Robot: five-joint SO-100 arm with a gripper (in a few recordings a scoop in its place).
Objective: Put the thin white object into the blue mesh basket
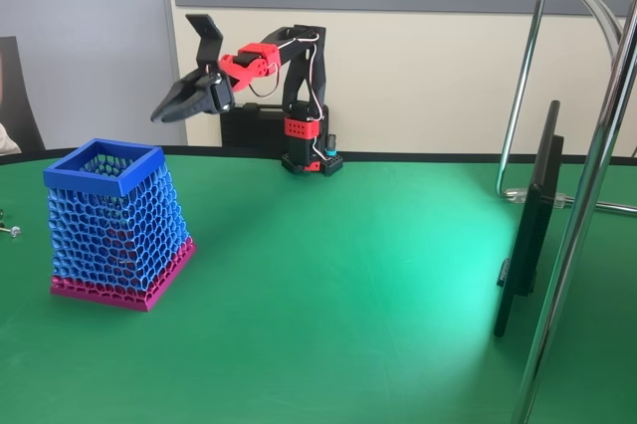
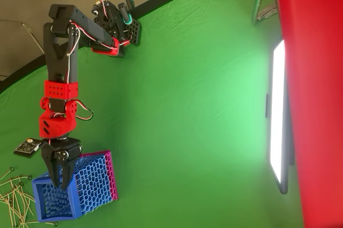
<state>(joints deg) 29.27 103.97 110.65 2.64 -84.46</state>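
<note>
At the far left of the overhead view, a scatter of thin whitish strands (image 2: pixel 13 196) lies on the green counter (image 2: pixel 187 105). Each is slightly curved, about as fine as a wire, with a tiny dark ring at one end. They lie just left of the basket, outside it; which one is the thin white object cannot be told. In the fixed view a small metallic bit (image 1: pixel 10 230) sits at the counter's left edge.

Next to the right stands the blue mesh basket (image 1: pixel 103 167). Its walls are blue honeycomb mesh narrowing upward to a solid blue square rim, and its wider base is magenta-pink mesh. It sits on the left part of the counter, nearer than the arm's base.

The pincer (image 1: pixel 169 106) hangs in the air above the basket; in the overhead view the pincer (image 2: pixel 59 177) lies over the basket's (image 2: pixel 91 185) rim. Its dark fingers look close together, and they pinch nothing.

The red and black arm (image 1: pixel 289 76) rises from its base at the counter's far edge. At the right a dark flat screen (image 1: pixel 532 225) stands edge-on beside metal poles (image 1: pixel 587 195).
</note>
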